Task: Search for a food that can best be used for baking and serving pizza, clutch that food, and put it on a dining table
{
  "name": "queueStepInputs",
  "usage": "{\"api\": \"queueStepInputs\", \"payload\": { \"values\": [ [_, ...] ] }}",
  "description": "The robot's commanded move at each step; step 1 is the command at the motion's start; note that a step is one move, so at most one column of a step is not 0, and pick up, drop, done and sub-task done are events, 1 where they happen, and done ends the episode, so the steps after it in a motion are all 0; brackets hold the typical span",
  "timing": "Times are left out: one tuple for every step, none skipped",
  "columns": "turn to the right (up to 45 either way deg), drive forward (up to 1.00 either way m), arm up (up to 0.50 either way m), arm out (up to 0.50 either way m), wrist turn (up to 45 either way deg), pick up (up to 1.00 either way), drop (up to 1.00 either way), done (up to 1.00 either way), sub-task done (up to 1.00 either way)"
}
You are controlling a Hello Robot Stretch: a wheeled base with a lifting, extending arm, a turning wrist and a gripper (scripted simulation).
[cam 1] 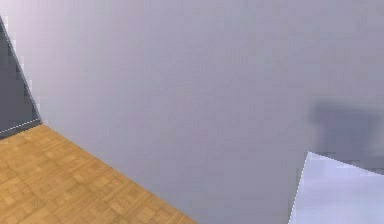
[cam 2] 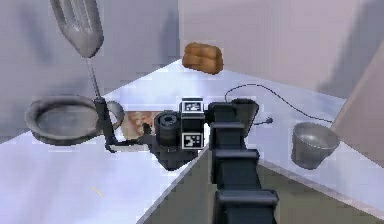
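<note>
Bread loaf, brown with a rounded top, sits at the far corner of the white counter, well apart from the gripper. Gripper is by the dark pan near the counter's left edge, flat reddish thing behind it; cannot tell whether it holds anything.

Top edge cuts utensil; flat item partly hid behind claw, can't ID.

Dark square arm sticks up from bottom middle, gripper by a round dark pan at left; brown loaf top centre, grey metal cup right.
</note>
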Motion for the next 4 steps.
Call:
{"api": "queueStepInputs", "payload": {
  "values": [
    [0.0,0.00,0.04,0.00,0.0,0.00,0.00,0.00,0.00],
    [0.0,0.00,0.00,0.00,-45.0,0.00,0.00,0.00,0.00],
    [0.0,0.00,0.00,0.00,-45.0,0.00,0.00,0.00,0.00],
    [0.0,0.00,0.00,-0.14,0.0,0.00,0.00,0.00,0.00]
  ]
}}
